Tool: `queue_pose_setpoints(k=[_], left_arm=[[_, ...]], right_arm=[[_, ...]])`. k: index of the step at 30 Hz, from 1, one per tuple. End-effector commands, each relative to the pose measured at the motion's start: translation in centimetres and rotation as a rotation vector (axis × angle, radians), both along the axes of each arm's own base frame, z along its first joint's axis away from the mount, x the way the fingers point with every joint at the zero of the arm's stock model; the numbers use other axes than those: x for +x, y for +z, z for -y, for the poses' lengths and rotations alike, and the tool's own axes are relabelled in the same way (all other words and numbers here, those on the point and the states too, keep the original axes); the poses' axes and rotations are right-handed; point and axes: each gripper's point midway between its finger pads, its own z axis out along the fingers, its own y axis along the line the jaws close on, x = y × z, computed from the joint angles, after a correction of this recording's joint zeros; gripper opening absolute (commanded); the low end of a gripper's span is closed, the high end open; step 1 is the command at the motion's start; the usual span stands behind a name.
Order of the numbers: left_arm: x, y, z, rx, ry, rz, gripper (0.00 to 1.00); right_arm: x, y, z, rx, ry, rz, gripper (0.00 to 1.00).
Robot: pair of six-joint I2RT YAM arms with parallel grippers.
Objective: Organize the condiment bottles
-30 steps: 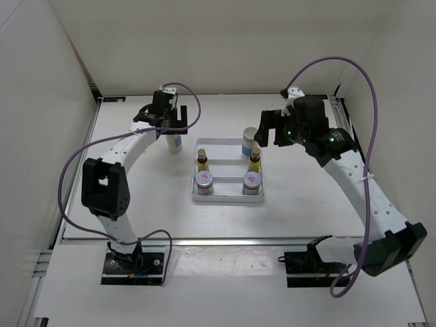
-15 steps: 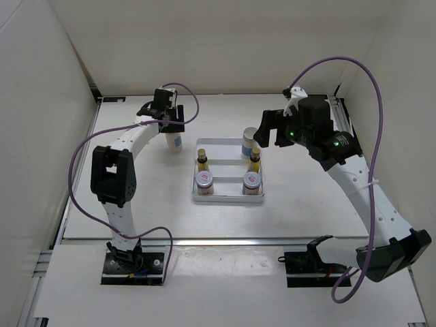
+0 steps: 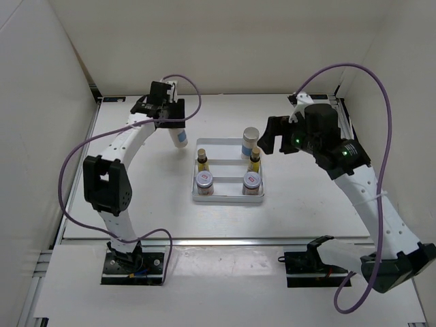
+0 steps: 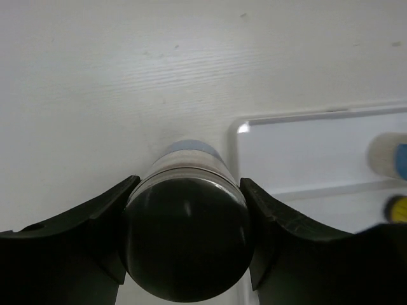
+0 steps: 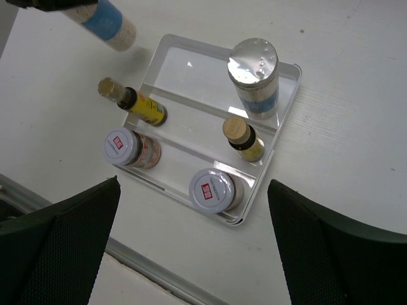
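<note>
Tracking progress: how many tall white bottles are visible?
2. One tall white bottle stands in the tray's far-right compartment; the other white bottle, tilted, is in the left gripper near the tray's far-left corner.

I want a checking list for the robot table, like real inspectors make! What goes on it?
Surface: white table, grey tray in the middle.
Job's things: upright in the tray are the standing white bottle, amber bottles and jars; the tilted white bottle is outside its rear-left corner.
Clutter: nothing seen.
Grippers: left gripper shut on the tilted white bottle; right gripper open, holding nothing.
Cables: purple cables loop along both arms.
Surroundings: white walls.
</note>
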Motion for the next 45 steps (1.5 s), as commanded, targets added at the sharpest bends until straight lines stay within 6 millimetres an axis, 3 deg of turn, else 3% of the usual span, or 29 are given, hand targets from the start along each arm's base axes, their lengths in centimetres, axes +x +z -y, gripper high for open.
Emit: queue_pose_setpoints(k=[1,4,9,18,25,29,32,34,40,42,43,44,45], left_arm=[[-1.2,12.9,5.2,-0.190,-0.186,0.265,0.42],[-2.3,13.1,8.5,-0.246,-0.293,0.248,0.42],[-2.4,10.5,11.2,-0.227,-0.345,0.195,0.42],[-2.0,4.0,12.9,-0.124,-0.329,0.090,0.43],[-1.8,1.9,13.3,-0.057,-0.327,0.070,0.46],[-1.7,1.4,13.2,-0.046,-0.319,0.064,0.54],[-1.8,1.2,13.1,-0.024,-0.308,0.062,0.66],[-1.6,1.2,12.7,-0.004,-0.299,0.069,0.68],[-0.9,3.4,12.3,0.027,-0.295,0.115,0.76],[-0.5,4.1,12.5,0.032,-0.302,0.125,0.85],[-0.6,3.1,12.4,0.043,-0.303,0.095,0.87],[-0.4,3.9,12.5,0.038,-0.302,0.107,0.90],[-0.2,3.2,12.4,0.049,-0.297,0.097,1.00]], right_arm=[[-1.7,0.7,0.6,0.029,-0.008,0.015,1.00],[-2.4,-0.1,0.9,0.028,-0.013,-0.005,1.00],[-3.3,-0.1,1.3,0.033,-0.018,-0.014,1.00],[-3.6,0.3,2.4,0.000,-0.046,0.004,1.00],[-4.0,0.0,2.6,-0.004,-0.046,-0.004,1.00],[-4.0,0.0,2.6,-0.004,-0.046,-0.004,1.00],[-4.1,-0.2,2.7,-0.009,-0.046,-0.012,1.00],[-4.1,-0.2,2.7,-0.009,-0.046,-0.012,1.00],[-4.4,0.3,2.8,-0.009,-0.046,-0.012,1.00],[-4.5,0.1,2.9,-0.013,-0.046,-0.020,1.00],[-4.5,0.1,2.8,-0.007,-0.050,-0.025,1.00],[-4.5,0.1,2.8,-0.006,-0.050,-0.025,1.00],[-4.5,0.1,2.8,-0.006,-0.050,-0.025,1.00]])
